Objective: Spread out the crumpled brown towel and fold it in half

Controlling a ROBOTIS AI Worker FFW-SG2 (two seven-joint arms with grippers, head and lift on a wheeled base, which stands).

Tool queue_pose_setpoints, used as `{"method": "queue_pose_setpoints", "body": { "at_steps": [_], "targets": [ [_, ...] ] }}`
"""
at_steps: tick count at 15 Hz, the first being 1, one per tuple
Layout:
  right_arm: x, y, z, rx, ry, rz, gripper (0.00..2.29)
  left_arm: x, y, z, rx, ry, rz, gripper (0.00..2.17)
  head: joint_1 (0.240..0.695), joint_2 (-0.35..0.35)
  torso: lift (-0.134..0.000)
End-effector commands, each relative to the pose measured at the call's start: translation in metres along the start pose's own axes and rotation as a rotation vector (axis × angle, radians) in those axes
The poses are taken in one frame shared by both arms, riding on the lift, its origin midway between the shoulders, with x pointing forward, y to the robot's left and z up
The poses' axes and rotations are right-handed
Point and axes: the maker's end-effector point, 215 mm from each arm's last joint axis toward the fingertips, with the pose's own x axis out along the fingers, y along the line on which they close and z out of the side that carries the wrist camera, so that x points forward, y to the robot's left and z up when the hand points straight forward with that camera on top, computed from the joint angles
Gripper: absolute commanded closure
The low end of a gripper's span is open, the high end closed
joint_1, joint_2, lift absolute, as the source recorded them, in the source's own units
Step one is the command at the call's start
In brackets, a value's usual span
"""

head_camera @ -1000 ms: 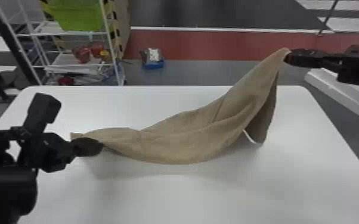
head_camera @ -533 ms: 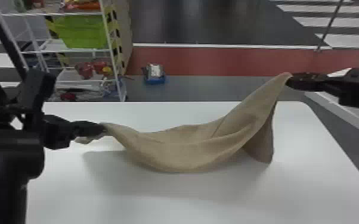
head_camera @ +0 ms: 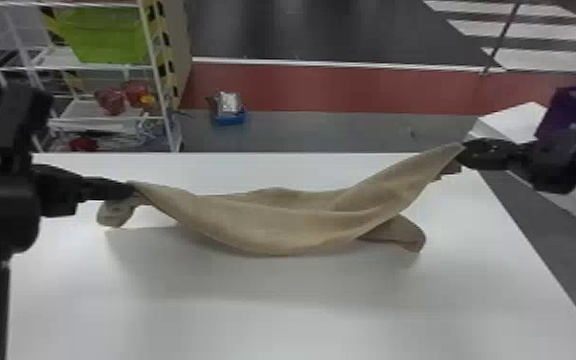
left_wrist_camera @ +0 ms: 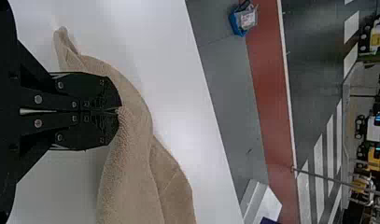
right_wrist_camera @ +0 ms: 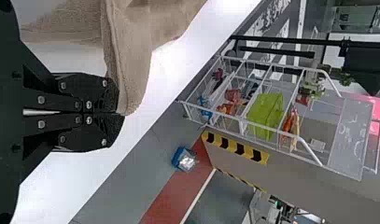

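Observation:
In the head view the brown towel (head_camera: 277,222) hangs slack between both grippers, its middle sagging low over the white table. My left gripper (head_camera: 131,189) holds its left end, with a small flap drooping beside the fingertips. My right gripper (head_camera: 464,152) grips the other end, raised higher, and a loose corner hangs below it toward the table. The left wrist view has the left gripper (left_wrist_camera: 118,111) shut on an edge of the towel (left_wrist_camera: 131,177). Likewise, in the right wrist view the right gripper (right_wrist_camera: 121,113) is shut on a towel corner (right_wrist_camera: 131,74).
The white table (head_camera: 301,320) stretches beneath the towel and in front of it. Beyond its far edge, on the floor, are a white shelf rack (head_camera: 105,115) with a green bin (head_camera: 105,36) at the left and a small blue box (head_camera: 228,115). A white block (head_camera: 512,119) stands off the right side.
My left gripper has risen and moved toward the table's far edge with its end of the towel, letting a flap hang there. The head view has tilted or shifted, and the right end hangs lower and nearer the table.

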Motion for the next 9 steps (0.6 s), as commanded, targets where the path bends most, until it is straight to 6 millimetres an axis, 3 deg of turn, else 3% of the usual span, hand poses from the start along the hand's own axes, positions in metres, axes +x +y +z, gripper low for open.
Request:
{"method": "queue_pose_setpoints", "body": {
  "at_steps": [1,3,7,9],
  "targets": [
    [-0.015,-0.009,0.012,0.021,-0.061,-0.017,1.94,-0.028,0.037,-0.002,-0.010,-0.015,0.059,1.67,0.649,-0.066,-0.134],
    [-0.023,-0.009,0.032,0.015,-0.122,-0.017,1.94,-0.045,0.046,0.012,0.000,-0.049,0.074,1.67,0.635,-0.035,-0.134],
    [-0.036,0.008,0.086,0.002,-0.230,0.013,1.94,-0.070,0.037,0.054,0.030,-0.131,0.078,1.67,0.580,-0.001,-0.134],
    [-0.040,0.007,0.098,0.001,-0.245,0.013,1.94,-0.080,0.034,0.071,0.019,-0.164,0.073,1.67,0.552,0.010,-0.134]
  ]
}}
